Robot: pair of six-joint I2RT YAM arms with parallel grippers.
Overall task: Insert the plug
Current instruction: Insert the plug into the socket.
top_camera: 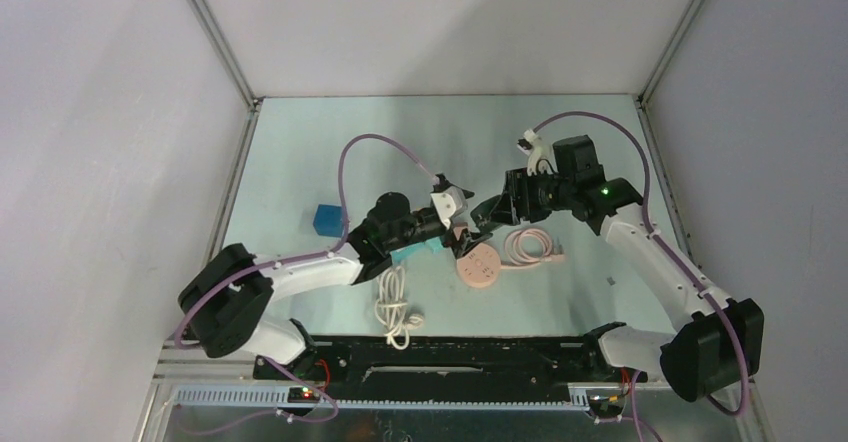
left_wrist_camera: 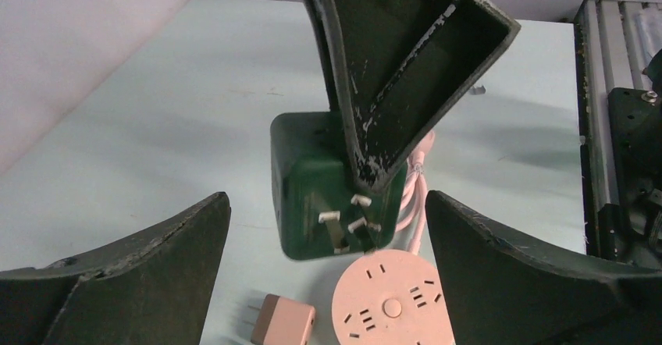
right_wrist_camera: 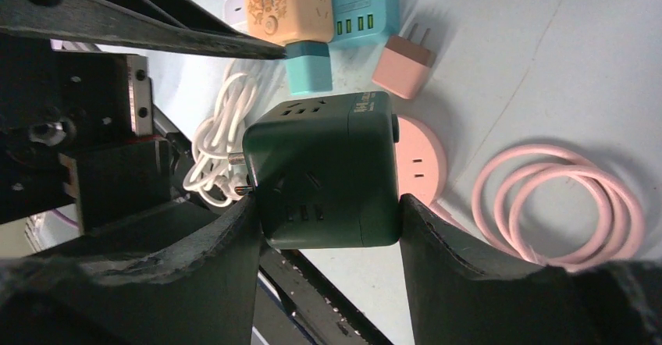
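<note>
Dark green cube-shaped plastic plug adapter (right_wrist_camera: 328,173), pinched on two opposite sides by the right pincer (right_wrist_camera: 324,220) and held off the counter (left_wrist_camera: 156,126). Its metal prongs (left_wrist_camera: 347,224) are bare and point sideways, toward the left pincer, with the round pink plastic socket disc (left_wrist_camera: 390,302) lying just beneath the right pincer. Prongs and socket slots are apart, so no insertion is made. The pick-up is judged done; lining up the prongs and pressing them home remain. The left pincer (left_wrist_camera: 326,204) stands spread wide and holds nothing, facing the cube from close by, the socket below its fingers. A small pink wall plug (left_wrist_camera: 282,320) lies beside the socket, below the left pincer. The coiled pink cable (right_wrist_camera: 558,204) rests beyond the right pincer.
</note>
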